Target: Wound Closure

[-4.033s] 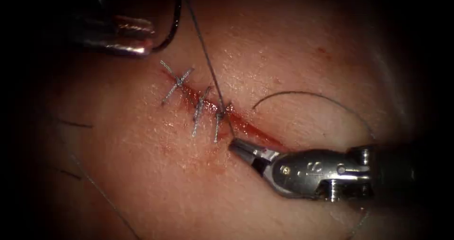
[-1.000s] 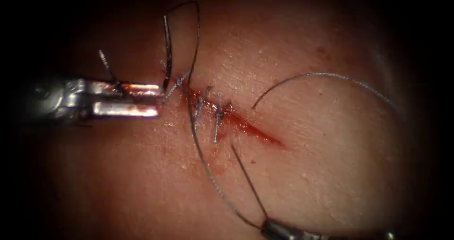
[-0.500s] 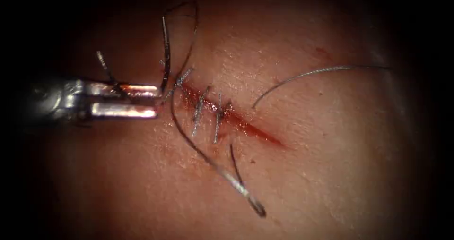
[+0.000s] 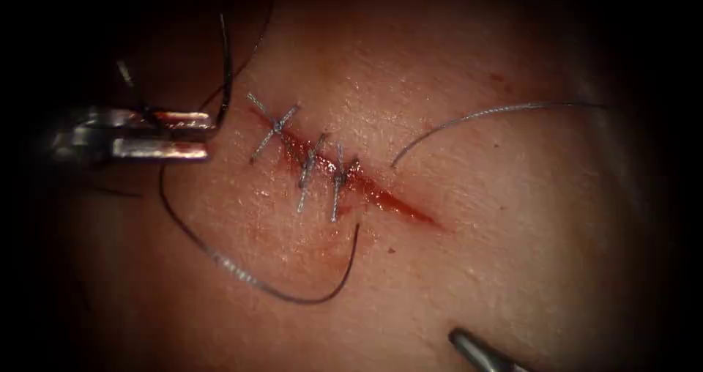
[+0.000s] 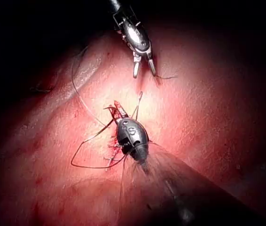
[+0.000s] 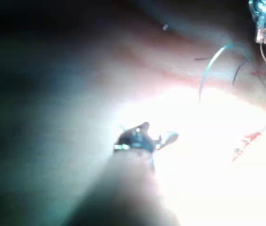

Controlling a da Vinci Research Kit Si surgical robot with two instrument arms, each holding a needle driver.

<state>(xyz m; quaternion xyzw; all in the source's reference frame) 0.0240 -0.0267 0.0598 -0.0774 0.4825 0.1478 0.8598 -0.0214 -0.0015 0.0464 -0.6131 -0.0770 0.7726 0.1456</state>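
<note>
The tissue (image 4: 469, 218) carries a slanted cut (image 4: 388, 200) with three stitches (image 4: 311, 168) across its upper part. My left tool (image 4: 209, 132) lies left of the cut, shut on the dark curved needle (image 4: 225, 64). The needle is gripped partway along its curve, arches up from the jaws and is out of the tissue. Thread (image 4: 242, 277) sags from there in a wide loop on the left side and runs into the skin just below the cut. The tip of my right tool (image 4: 460, 338) lies low on the right. In the left wrist view my right tool (image 5: 143, 73) stands open, holding nothing.
A second strand of thread (image 4: 498, 110) arcs over the tissue right of the cut. Red fluid (image 4: 366, 185) lines the cut's unstitched lower part. In the right wrist view my right tool (image 6: 159, 134) hovers over pale tissue, with the left tool (image 6: 263, 28) far off.
The right tool let go of the thread, left the view, and its tip has come back in below. The left tool moved left and up with the needle. The loop slid left.
</note>
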